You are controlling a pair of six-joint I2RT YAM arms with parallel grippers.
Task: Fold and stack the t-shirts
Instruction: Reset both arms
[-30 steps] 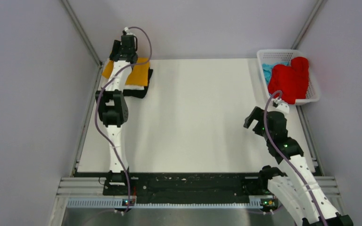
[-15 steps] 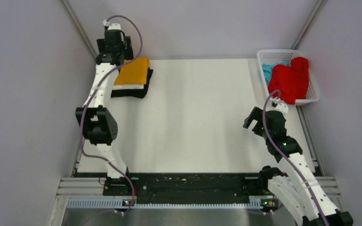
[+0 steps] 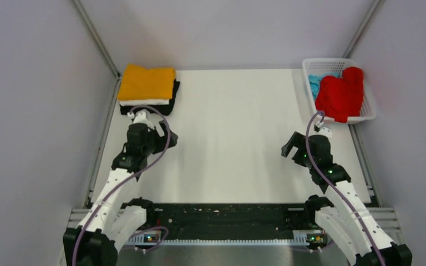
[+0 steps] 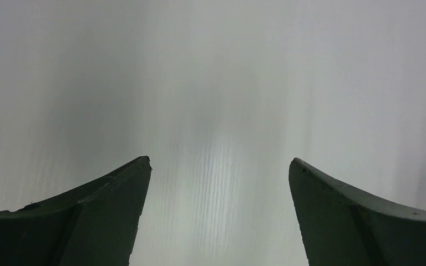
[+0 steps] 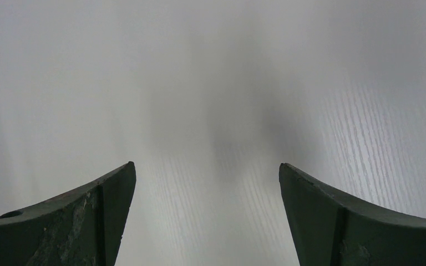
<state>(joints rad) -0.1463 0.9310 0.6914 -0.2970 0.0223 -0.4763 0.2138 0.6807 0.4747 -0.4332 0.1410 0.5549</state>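
The right gripper [image 5: 206,164] was spread wide, its two dark fingers [image 5: 83,221] rising from the lower corners, the left one scuffed. Only bare white table [image 5: 211,61] showed between them, finely ribbed, with a soft grey shadow across its middle.

Table [image 3: 227,138] – matt white, fine ribbed grain; t-shirts [image 3: 147,83] soft cloth; basket [image 3: 333,62] – plastic lattice.

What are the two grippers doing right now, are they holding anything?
Left gripper: open, jaws spread wide, holding nothing.
Right gripper: open, jaws spread wide, holding nothing.
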